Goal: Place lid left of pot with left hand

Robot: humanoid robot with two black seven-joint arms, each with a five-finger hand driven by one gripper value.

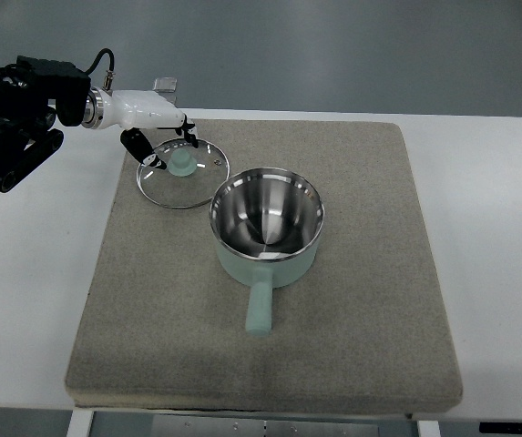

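Clearly, the stiff, fragile glass lid is not gripped at its knob by the left hand fingers.

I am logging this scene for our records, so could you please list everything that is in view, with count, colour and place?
Pot: one, mint green outside, steel inside, open, near the mat's middle, handle pointing toward the robot.
Lid: one, clear glass with a metal rim and mint knob, on the mat at the pot's upper left, its rim next to the pot's.
Mat: one, grey-beige, covering most of the table.
Table: one, white, under the mat.
Metal bracket: one, silver, at the table's far edge.
Left hand: one, white wrist with black fingers, at the lid's far-left rim, fingers over the glass.
Right hand: not in view.
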